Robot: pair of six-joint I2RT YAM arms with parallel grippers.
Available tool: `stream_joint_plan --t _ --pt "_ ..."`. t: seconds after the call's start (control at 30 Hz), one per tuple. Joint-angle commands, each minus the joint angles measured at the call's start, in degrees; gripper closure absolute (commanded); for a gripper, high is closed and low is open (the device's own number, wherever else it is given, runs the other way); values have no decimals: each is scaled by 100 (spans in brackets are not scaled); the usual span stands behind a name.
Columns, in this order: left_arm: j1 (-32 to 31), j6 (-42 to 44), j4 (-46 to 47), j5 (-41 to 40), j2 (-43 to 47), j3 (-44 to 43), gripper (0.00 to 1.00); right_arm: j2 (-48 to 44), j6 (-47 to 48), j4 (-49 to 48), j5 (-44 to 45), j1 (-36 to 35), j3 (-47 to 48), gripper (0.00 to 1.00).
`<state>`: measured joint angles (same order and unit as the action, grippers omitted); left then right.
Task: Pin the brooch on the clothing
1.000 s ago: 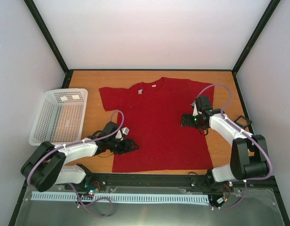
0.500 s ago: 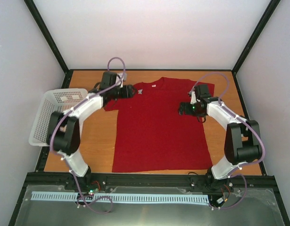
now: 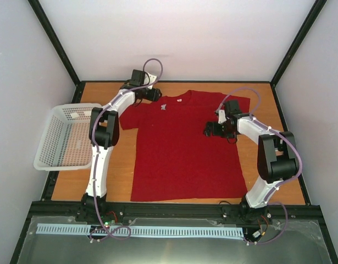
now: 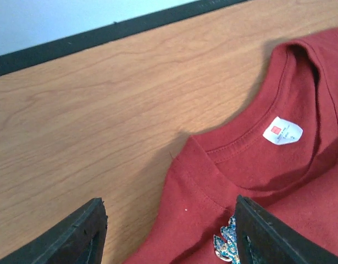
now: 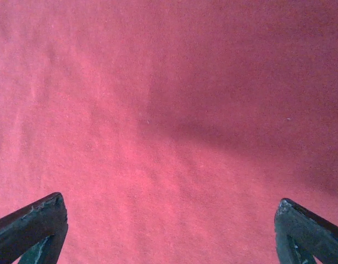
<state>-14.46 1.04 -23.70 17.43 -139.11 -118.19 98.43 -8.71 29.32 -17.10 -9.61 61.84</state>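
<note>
Lying flat on the wooden bench (image 3: pixel 116 165) is a red T-shirt (image 3: pixel 179 159). The right gripper (image 3: pixel 211 130) hovers above it, jaws released. Near the far edge, the left gripper (image 4: pixel 169 203) gapes empty beside a leaf-shaped jewelled brooch (image 4: pixel 226 248) by the ribbed collar (image 4: pixel 251 159).

Mounted at the table (image 3: pixel 122 159), the left arm (image 3: pixel 118 103) and right arm (image 3: pixel 251 127) wore white shells, black joints and lilac cables; the left gripper (image 4: pixel 169 212) and right gripper (image 5: pixel 170 203) had dark wedge fingers (image 4: pixel 83 234).

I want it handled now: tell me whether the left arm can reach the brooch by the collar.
Probably yes. The left end effector hangs open above the collar, the brooch lies uncovered on the T-shirt beside one finger, nothing between them.
</note>
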Motion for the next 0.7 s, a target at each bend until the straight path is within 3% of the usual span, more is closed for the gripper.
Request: stream_joint_plan --t 0.0,0.33,0.67 --pt "31 458 -266 376 -285 -391 36 52 93 -136 -159 11 -79 0" --pt "31 655 -434 49 -679 -344 39 15 90 -166 -162 11 -85 0" --pt "35 992 73 -600 -895 -606 78 109 -3 -251 -195 -177 -348 0"
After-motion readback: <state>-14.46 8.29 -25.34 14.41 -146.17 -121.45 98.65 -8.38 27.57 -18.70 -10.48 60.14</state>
